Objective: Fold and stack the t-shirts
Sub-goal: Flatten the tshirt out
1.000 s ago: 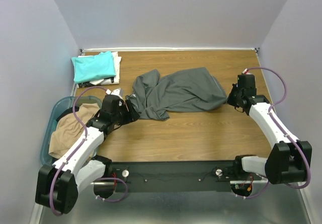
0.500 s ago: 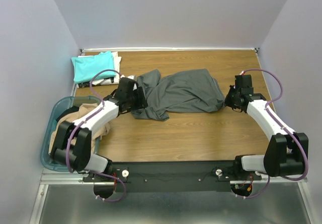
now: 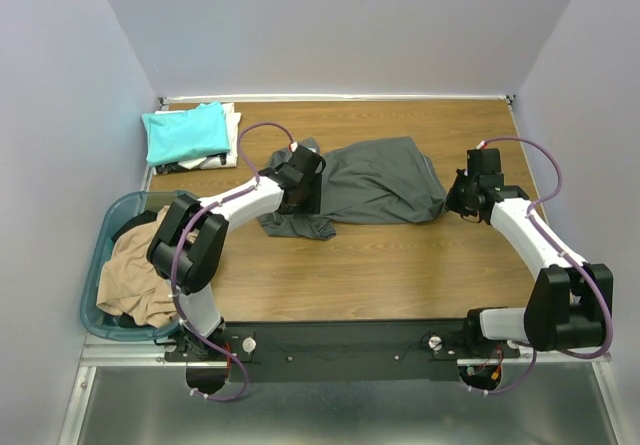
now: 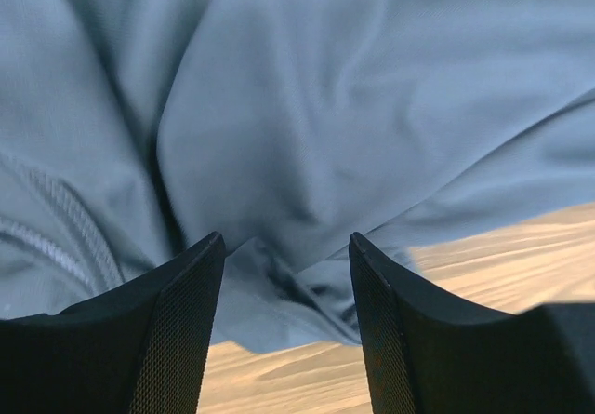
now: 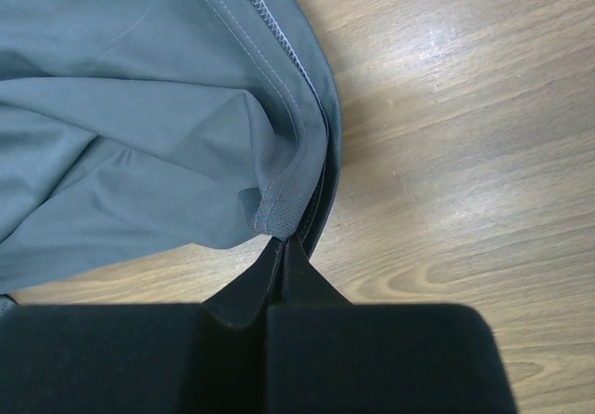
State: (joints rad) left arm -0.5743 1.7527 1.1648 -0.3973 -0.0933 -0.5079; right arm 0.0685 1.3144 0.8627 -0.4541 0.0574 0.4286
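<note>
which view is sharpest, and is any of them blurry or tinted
Right wrist: sharpest, hem stitching on the dark grey shirt and the table grain read crisply; the right hand is featureless black. Left wrist: the cloth looks soft and bluish. Top external: even light, faint shadows.

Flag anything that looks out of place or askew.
The grey shirt lies bunched and twisted across the middle of the table, not spread flat. The tan shirt sits heaped loosely in the basket. Nothing looks damaged.

Bright even light; soft shadows; frames fairly sharp
</note>
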